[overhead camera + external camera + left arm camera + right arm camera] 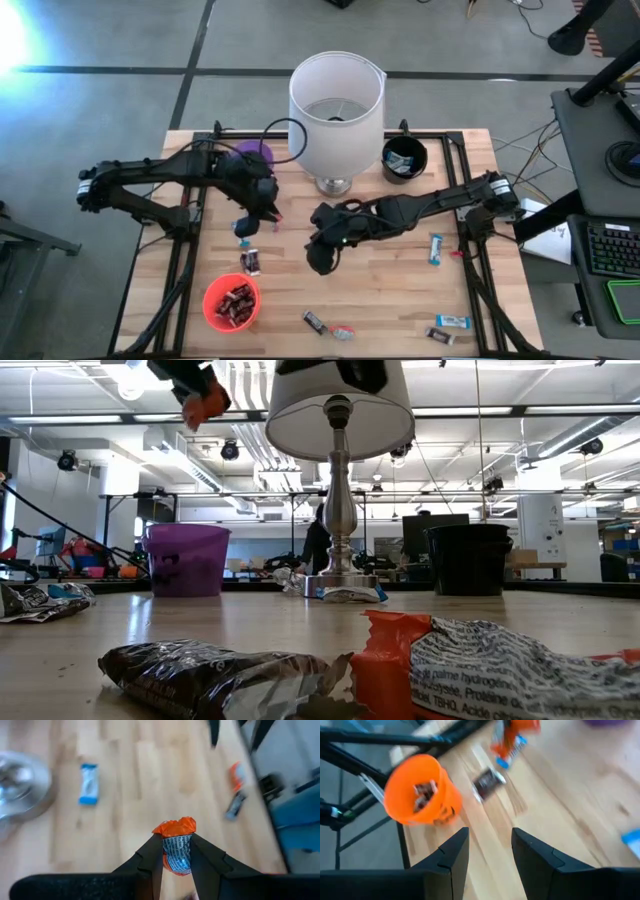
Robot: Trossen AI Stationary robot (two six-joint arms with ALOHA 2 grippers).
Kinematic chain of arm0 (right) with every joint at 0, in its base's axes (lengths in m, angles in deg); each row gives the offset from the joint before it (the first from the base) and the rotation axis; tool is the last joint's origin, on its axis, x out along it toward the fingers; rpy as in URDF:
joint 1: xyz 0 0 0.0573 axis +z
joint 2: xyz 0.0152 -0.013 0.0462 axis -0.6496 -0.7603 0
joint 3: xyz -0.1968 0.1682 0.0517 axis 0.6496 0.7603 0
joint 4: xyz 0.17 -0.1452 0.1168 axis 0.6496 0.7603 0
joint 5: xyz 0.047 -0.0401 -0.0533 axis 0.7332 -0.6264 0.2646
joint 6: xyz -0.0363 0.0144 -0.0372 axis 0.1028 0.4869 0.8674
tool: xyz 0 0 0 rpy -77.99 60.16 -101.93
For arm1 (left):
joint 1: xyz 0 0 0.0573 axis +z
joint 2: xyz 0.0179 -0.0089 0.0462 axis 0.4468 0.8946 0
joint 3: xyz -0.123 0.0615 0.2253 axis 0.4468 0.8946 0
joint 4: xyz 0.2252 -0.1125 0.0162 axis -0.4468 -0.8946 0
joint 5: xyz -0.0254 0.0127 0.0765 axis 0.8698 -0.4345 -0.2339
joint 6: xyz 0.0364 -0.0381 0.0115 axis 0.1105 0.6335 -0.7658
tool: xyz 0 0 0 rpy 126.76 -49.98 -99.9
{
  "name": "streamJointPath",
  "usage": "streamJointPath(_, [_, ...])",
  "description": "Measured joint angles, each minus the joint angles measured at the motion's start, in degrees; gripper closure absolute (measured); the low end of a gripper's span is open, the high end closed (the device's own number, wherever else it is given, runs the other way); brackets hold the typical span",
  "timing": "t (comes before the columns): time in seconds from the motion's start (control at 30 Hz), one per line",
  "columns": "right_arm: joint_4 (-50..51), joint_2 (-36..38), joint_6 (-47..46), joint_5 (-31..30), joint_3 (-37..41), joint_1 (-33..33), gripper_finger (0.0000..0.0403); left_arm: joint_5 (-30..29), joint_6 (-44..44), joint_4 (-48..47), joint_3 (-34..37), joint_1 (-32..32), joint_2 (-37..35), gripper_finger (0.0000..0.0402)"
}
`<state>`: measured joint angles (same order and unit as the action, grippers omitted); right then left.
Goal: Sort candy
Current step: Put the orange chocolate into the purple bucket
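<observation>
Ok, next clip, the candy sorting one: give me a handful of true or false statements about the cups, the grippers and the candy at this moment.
1. The left gripper is shut on an orange-wrapped candy. True.
2. The right gripper holds a candy. False: its fingers are apart with nothing between them.
3. The orange cup already contains candy. True.
4. The lamp stands at the table's front edge. False: it stands near the back, between the purple cup and the black cup.
5. Loose candy lies on the table. True.
</observation>
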<state>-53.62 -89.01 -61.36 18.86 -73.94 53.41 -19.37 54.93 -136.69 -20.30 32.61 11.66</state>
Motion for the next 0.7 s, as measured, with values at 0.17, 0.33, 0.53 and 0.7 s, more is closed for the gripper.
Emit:
streamJointPath(0.17, [5.8, 0.1, -3.4, 0.1, 0.0, 1.1, 0.0265, -4.8, -2.2, -6.3, -1.7, 1.1, 0.0, 0.0336])
streamJointPath(0.33, [9.5, 0.1, -6.0, 0.2, 0.0, 2.3, 0.026, -8.7, -4.0, -12.8, -2.8, 2.2, 0.0, 0.0336])
streamJointPath(0.53, [10.4, 0.1, -7.4, 0.2, 0.0, 3.7, 0.0262, -10.2, -4.5, -19.4, -2.5, 3.1, -1.1, 0.0336])
streamJointPath(0.7, [11.3, 0.1, -7.9, 0.2, 0.0, 4.3, 0.0266, -12.6, -5.1, -22.0, -2.4, 3.5, -2.7, 0.0336])
